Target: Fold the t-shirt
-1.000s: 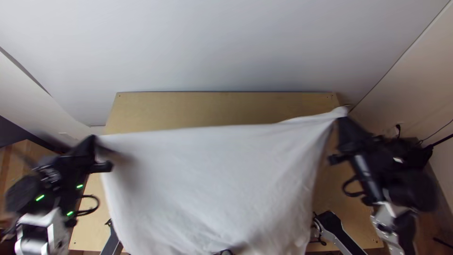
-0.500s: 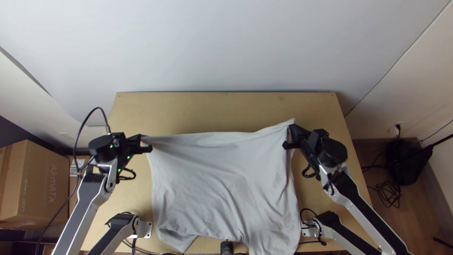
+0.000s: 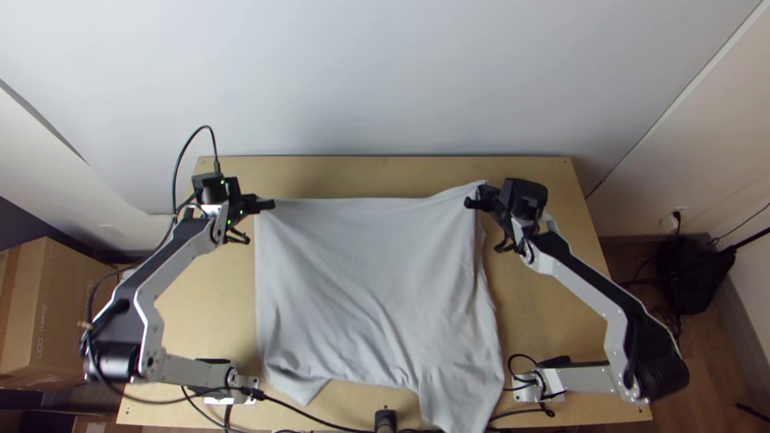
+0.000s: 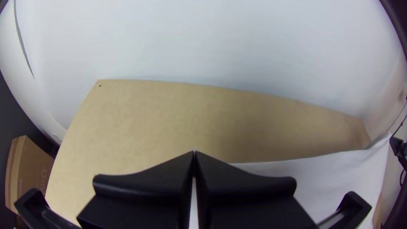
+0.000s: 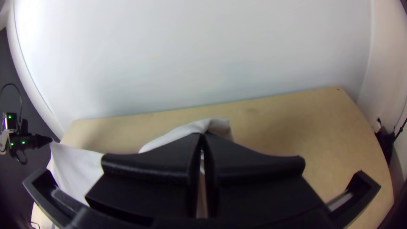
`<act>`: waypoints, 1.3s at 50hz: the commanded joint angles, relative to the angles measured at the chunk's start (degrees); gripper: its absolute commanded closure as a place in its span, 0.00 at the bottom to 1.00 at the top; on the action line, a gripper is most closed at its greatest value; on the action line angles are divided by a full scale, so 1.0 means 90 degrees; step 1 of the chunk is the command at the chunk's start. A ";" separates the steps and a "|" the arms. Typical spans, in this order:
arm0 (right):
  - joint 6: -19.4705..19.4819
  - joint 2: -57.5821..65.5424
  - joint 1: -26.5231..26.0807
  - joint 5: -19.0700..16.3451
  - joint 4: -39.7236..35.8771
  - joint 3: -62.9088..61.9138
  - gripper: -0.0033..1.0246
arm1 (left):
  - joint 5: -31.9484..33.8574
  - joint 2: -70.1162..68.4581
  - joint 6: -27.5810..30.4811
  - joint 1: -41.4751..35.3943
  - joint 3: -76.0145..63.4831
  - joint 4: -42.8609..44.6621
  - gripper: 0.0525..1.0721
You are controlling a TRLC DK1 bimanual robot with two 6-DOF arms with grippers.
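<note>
T-shirt (image 3: 369,297) spread between left fingers (image 3: 263,205) and right fingers (image 3: 487,195), corners pinched.

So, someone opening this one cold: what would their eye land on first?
First, the pale t-shirt, spread wide and creased across the middle of the wooden table. Next, the left gripper and right gripper, each shut on one end of its far edge. After that, probably the cardboard box off the table's left side.
</note>
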 commanded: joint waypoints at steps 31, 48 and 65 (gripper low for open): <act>0.0234 0.3633 -0.0509 -0.0010 -0.0368 0.3760 0.98 | -0.0294 0.3591 -0.0637 0.0102 0.4397 -0.0898 0.96; 0.1054 0.3252 -0.0705 -0.0020 -0.1325 0.4629 0.04 | -0.0197 0.4714 -0.0959 0.0093 0.7444 -0.3974 0.04; 0.1074 0.1377 -0.1193 -0.0147 -0.5749 0.4590 0.04 | 0.0565 0.2869 -0.1018 0.0190 0.7073 -0.5185 0.04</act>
